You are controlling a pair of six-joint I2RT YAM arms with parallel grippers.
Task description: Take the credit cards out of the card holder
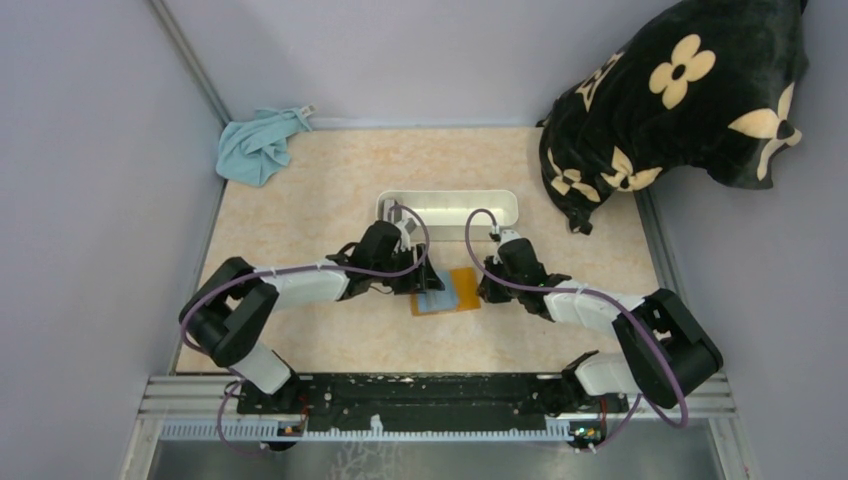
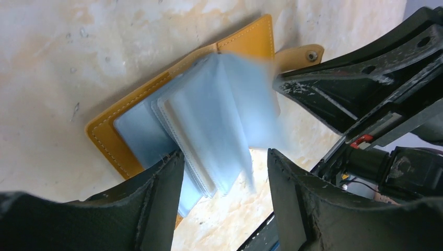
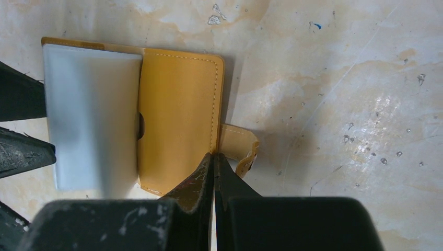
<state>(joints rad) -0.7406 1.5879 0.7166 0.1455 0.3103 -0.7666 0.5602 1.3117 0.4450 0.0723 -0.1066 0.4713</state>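
Note:
The orange-brown card holder (image 1: 463, 291) lies open on the table between both arms. Pale translucent sleeves (image 2: 214, 125) fan up from its spine; in the right wrist view they (image 3: 91, 115) cover its left half (image 3: 177, 104). No credit card can be told apart from the sleeves. My left gripper (image 2: 224, 154) hangs open over the sleeves' free edges, a finger on each side, holding nothing. My right gripper (image 3: 213, 155) is shut, its tips pressed on the holder's right edge beside the snap strap (image 3: 237, 144).
A long white tray (image 1: 445, 194) stands just behind the holder. A light blue cloth (image 1: 258, 145) lies in the back left corner. A black flowered pillow (image 1: 680, 100) fills the back right. Walls close in the left and right sides.

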